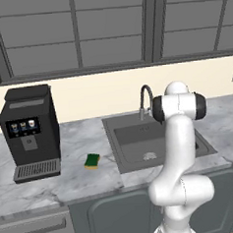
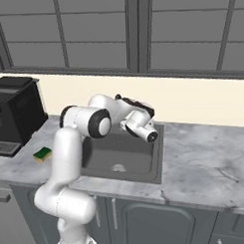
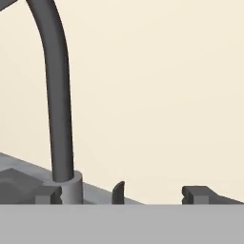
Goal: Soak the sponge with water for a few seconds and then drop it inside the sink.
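The sponge [image 1: 92, 161] [image 2: 43, 153], green over yellow, lies flat on the marble counter between the coffee machine and the sink [image 1: 134, 137] [image 2: 132, 154]. My arm reaches over the basin toward the back wall. In the hand view my gripper [image 3: 157, 194] stands open with nothing between its fingertips [image 3: 118, 193], facing the cream wall just right of the faucet [image 3: 57, 95] [image 1: 145, 97] and its base. It is far from the sponge. The water is out of view.
A black coffee machine [image 1: 31, 132] [image 2: 14, 115] stands at the counter's left end. Marble counter [image 2: 205, 161] stretches right of the sink. A dark-framed window runs above the back wall. The round drain [image 2: 118, 168] sits in the basin floor.
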Controlling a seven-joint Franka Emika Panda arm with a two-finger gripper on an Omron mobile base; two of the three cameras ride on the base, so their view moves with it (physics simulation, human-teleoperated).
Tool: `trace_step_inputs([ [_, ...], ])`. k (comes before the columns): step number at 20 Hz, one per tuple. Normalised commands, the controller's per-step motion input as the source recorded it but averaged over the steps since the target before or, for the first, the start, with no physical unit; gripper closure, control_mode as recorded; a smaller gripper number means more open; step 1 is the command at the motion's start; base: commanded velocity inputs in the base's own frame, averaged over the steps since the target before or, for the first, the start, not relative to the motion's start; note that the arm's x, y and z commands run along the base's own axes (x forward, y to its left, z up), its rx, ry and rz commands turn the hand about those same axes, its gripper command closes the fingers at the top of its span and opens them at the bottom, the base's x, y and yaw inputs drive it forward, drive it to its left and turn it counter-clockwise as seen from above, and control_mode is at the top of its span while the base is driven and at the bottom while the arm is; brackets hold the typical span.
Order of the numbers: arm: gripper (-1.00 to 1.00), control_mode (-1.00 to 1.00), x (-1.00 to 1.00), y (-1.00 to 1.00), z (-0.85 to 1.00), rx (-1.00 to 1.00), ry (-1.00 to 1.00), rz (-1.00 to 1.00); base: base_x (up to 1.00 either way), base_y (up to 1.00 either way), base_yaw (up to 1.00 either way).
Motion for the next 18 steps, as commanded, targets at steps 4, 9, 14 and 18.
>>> trace_step_inputs([
  [4,-1.00,-1.00,0.12,-0.01,0.00,0.00,0.00,0.00,0.00,0.00,0.00],
  [9,-1.00,-1.00,0.16,0.00,-0.09,0.00,0.00,0.00,0.00,0.00,0.00],
  [14,-1.00,-1.00,0.17,0.00,-0.16,0.00,0.00,0.00,0.00,0.00,0.00],
  [18,-1.00,-1.00,0.19,0.00,-0.17,0.00,0.00,0.00,0.00,0.00,0.00],
])
